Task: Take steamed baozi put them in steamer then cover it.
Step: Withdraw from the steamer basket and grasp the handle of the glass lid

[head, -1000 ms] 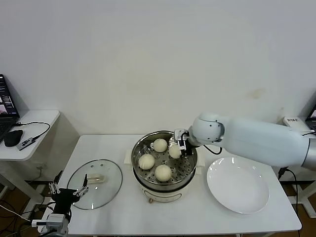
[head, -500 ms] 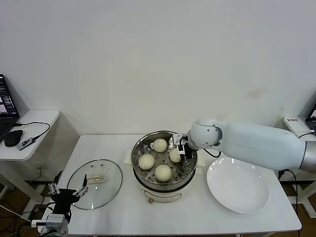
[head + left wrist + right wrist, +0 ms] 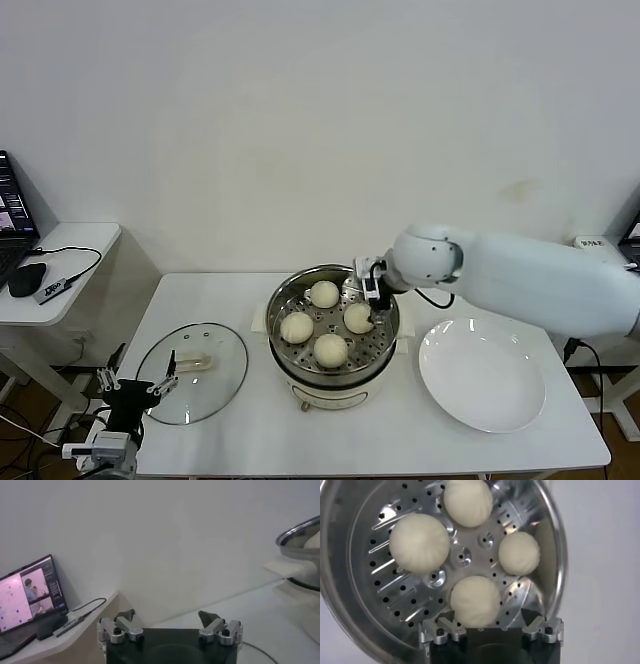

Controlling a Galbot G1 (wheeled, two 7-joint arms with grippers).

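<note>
The steel steamer [image 3: 272, 322] stands mid-table with several cream-white baozi [image 3: 331, 349] on its perforated tray [image 3: 395, 590]. My right gripper [image 3: 375, 300] hovers over the pot's right side, open. In the right wrist view the right gripper [image 3: 489, 616] has its jaws spread either side of the nearest baozi [image 3: 475, 600], which lies on the tray. The glass cover [image 3: 215, 385] with its cream handle [image 3: 195, 362] lies flat on the table to the left. My left gripper [image 3: 130, 392] waits open at the table's front-left corner, beside the cover; the left gripper [image 3: 166, 615] holds nothing.
A flat white plate [image 3: 482, 375] lies right of the steamer. A side table with a laptop [image 3: 30, 592] and cables stands off to the left. The steamer's rim [image 3: 300, 532] shows far off in the left wrist view.
My right gripper went from half open to fully open and let a baozi go onto the tray's right side, then lifted slightly. The left arm has not moved.
</note>
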